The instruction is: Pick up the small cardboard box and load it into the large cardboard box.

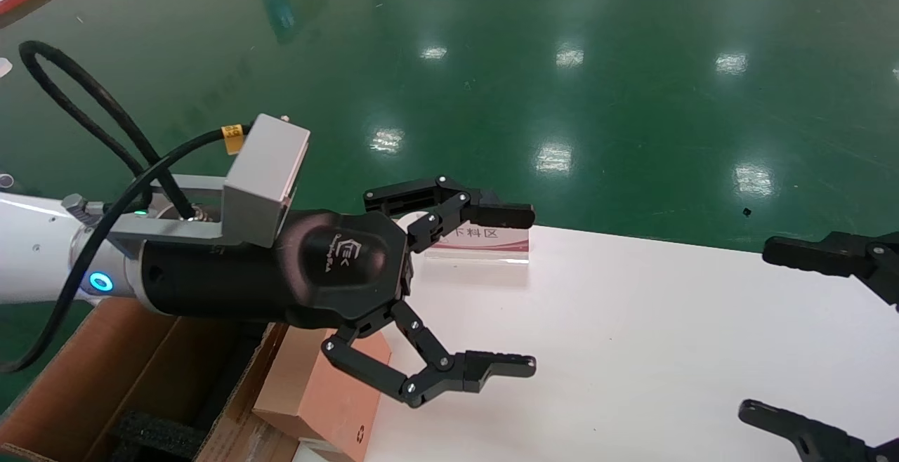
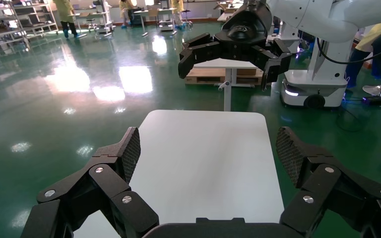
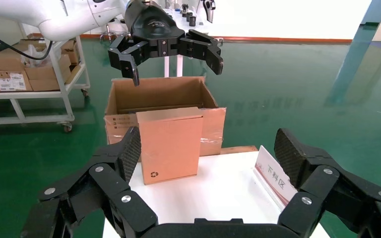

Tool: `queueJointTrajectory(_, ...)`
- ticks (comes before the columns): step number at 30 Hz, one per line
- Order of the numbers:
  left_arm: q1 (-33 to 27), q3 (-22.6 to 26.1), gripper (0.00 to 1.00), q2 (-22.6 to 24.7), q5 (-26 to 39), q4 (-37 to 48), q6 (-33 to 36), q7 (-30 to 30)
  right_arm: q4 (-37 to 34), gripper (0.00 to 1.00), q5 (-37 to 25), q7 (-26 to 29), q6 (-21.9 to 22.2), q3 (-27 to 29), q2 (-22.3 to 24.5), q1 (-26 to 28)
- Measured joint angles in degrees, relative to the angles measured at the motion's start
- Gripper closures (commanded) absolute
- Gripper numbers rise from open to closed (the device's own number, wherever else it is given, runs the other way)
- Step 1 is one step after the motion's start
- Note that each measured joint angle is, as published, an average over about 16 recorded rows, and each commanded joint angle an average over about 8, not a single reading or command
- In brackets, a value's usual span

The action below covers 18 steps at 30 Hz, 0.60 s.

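The left gripper (image 1: 520, 292) is hovering above the left end of the white worktop (image 1: 632, 321), its fingers (image 1: 502, 364) spreading wide apart and gripping nothing. Just below and behind it, the small cardboard box (image 1: 309, 388) is standing upright at the worktop's left edge, closed, with a small black recycling symbol near its lower corner; in the right wrist view the same small cardboard box (image 3: 171, 144) is standing on the worktop's far end, directly in front of the large cardboard box (image 3: 129, 101). The large cardboard box (image 1: 105, 371) is sitting off the worktop's left end, open at the top, with black foam (image 1: 151, 434) lying inside it and clear tape shining along one side; whether the two boxes are touching cannot be told. A small placard (image 1: 484, 241) with dark Chinese lettering is standing near the worktop's far edge, partly behind the left gripper's upper finger. The right gripper (image 1: 762, 332) is hanging over the right end of the worktop, well apart from both boxes, its fingers (image 1: 801, 255) likewise spreading wide with nothing between them. A glossy green floor (image 1: 562, 62) is surrounding the worktop.
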Motion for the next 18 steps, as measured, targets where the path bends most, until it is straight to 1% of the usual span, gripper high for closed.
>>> queueJointTrajectory(12,0.0,0.11,0.0,-0.04,0.15,0.04,-0.11,-0.25,0.0,0.0,0.01,0.0,0.0,0.0,0.0,0.0)
queueJointTrajectory(18,-0.9,1.03,0.0,-0.73,2.12,-0.59,-0.64,-2.24,-0.02,0.0,0.01,-0.01,0.0,-0.02,0.0,0.01)
